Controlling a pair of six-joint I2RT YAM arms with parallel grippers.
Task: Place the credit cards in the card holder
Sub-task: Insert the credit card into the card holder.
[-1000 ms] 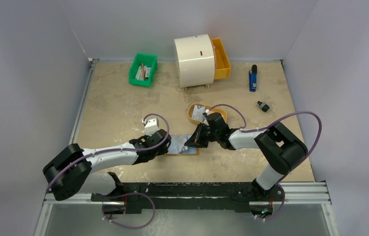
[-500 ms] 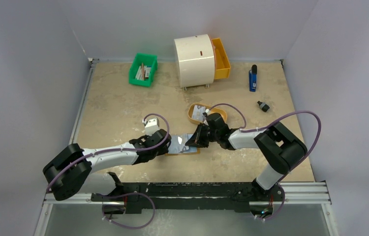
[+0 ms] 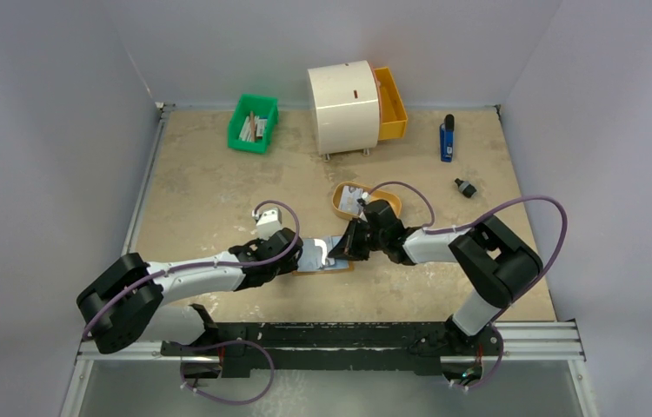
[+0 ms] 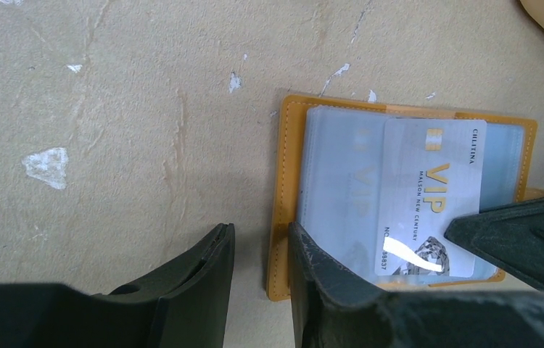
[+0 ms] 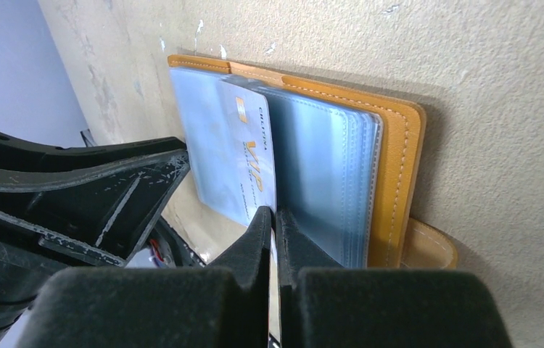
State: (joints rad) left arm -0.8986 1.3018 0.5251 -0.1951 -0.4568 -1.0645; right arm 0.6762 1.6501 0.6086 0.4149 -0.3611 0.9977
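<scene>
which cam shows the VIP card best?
Left wrist: the VIP card is face-on, print readable. Right wrist sees it at a steep slant, pinched by the right tool. Top external shows only a pale patch.

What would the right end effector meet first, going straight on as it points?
Likely the clear sleeves of the open orange-tan card holder; the pale VIP card in the right end effector lies over them.
</scene>
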